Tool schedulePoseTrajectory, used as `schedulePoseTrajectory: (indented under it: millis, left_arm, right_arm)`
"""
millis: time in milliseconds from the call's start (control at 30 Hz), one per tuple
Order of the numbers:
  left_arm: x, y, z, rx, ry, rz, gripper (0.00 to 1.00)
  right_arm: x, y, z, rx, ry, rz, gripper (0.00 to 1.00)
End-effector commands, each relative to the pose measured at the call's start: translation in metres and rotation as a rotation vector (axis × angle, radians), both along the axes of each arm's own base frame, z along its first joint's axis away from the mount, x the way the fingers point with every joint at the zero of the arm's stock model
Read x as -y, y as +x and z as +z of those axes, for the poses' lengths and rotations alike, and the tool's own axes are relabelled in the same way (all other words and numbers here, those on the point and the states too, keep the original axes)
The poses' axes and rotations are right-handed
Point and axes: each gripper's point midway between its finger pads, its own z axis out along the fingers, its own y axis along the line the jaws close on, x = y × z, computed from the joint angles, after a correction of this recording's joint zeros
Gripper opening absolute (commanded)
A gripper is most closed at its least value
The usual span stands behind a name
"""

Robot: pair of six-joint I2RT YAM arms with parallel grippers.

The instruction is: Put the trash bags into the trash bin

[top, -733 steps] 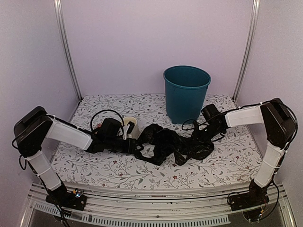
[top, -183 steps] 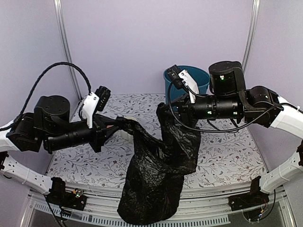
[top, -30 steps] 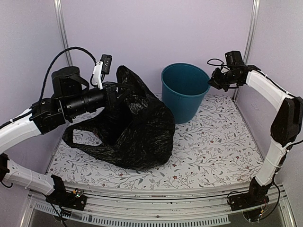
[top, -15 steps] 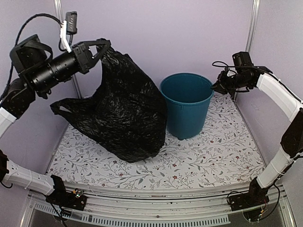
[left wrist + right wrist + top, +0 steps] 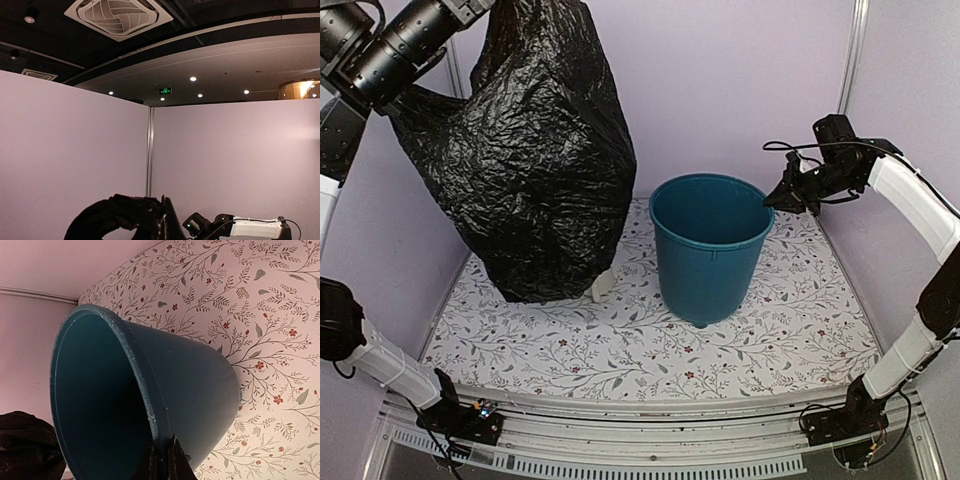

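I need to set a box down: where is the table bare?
Bare: the near strip of table in front of black bag and teal bucket, and right of the bucket. Crowded: the left, where the bag half hides the mug.

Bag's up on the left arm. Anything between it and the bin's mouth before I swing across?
Nothing visible blocks it. The glossy black plastic bag hangs left of the teal-blue round plastic bucket, whose mouth is open. The right gripper pinches only the right rim; a cream mug sits low beside the bag.
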Motion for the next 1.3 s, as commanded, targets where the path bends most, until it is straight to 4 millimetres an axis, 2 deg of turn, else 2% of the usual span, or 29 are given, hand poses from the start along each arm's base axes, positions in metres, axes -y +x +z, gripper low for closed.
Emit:
schedulePoseTrajectory:
  millis: [0, 100, 200, 533, 767, 933, 1100, 1267]
  left_arm:
    - [0.015, 0.006, 0.019, 0.105, 0.006, 0.014, 0.0]
    - [0.013, 0.009, 0.032, 0.133, -0.027, 0.043, 0.0]
    - [0.007, 0.002, 0.047, 0.184, -0.108, 0.031, 0.0]
    - [0.021, 0.003, 0.067, 0.266, -0.214, -0.026, 0.0]
    - [0.032, 0.007, 0.073, 0.318, -0.297, -0.059, 0.0]
    - [0.029, 0.007, 0.081, 0.371, -0.379, -0.048, 0.0]
    - [0.03, 0.016, 0.081, 0.393, -0.394, 0.009, 0.0]
    - [0.033, 0.02, 0.079, 0.393, -0.426, -0.013, 0.0]
  right_arm:
    - [-0.022, -0.017, 0.029, 0.052, 0.097, 0.108, 0.02]
    - [-0.031, -0.022, 0.032, 0.045, 0.122, 0.139, 0.02]
    - [-0.036, -0.023, 0.032, 0.041, 0.133, 0.161, 0.02]
    - [-0.073, -0.022, 0.039, 0.039, 0.21, 0.252, 0.02]
    - [-0.107, -0.024, 0.037, 0.033, 0.263, 0.304, 0.02]
    - [-0.131, -0.026, 0.034, 0.017, 0.28, 0.34, 0.02]
    - [-0.14, -0.032, 0.027, 0.0, 0.272, 0.361, 0.03]
    - [-0.144, -0.036, 0.023, -0.011, 0.268, 0.371, 0.06]
